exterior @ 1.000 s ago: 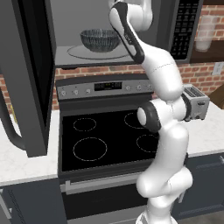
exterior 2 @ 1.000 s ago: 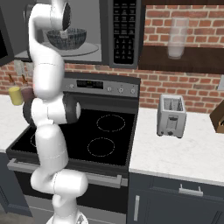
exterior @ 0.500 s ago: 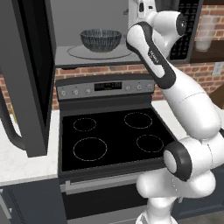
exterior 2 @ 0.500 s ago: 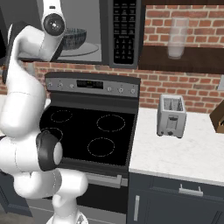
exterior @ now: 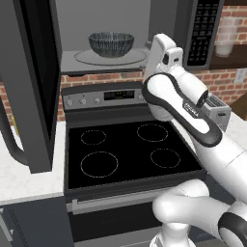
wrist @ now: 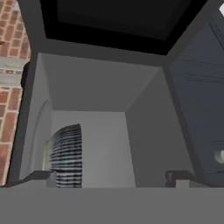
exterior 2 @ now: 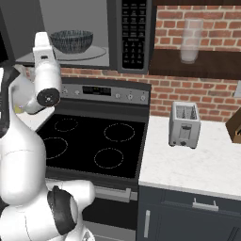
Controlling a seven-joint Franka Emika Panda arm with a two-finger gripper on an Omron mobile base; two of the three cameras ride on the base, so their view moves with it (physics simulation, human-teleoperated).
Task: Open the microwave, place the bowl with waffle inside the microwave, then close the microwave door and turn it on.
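Microwave point(exterior: 144, 29): mounted above the stove point(exterior: 125, 144), cavity open toward the room; keypad strip point(exterior 2: 133, 33) on its right side.
Door point(exterior: 29, 82): swung fully open to the left, standing edge-on to the cavity, its long side vertical; the curved handle bar point(exterior: 10, 144) hangs at its lower outer edge.
Bowl point(exterior: 111, 44): upright, mouth up, inside the cavity on the round glass turntable point(exterior: 87, 58), about centred on it. In the hand view the bowl point(wrist: 66, 155) appears rolled sideways, its streaked wall at lower left.
Waffle: cannot be seen over the bowl's rim.
Gripper point(wrist: 109, 177): outside the cavity, in front of its right part, looking in. Two dark tips point(wrist: 37, 176) sit far apart at the bottom of the hand view, so the claw is spread, with nothing between them.
Arm point(exterior: 183, 106): rises over the right of the stove; wrist near the cavity's lower right corner.
Toaster point(exterior 2: 184, 124): on the counter point(exterior 2: 197, 164) right of the stove.
Glass point(exterior 2: 190, 40): on the shelf right of the microwave.
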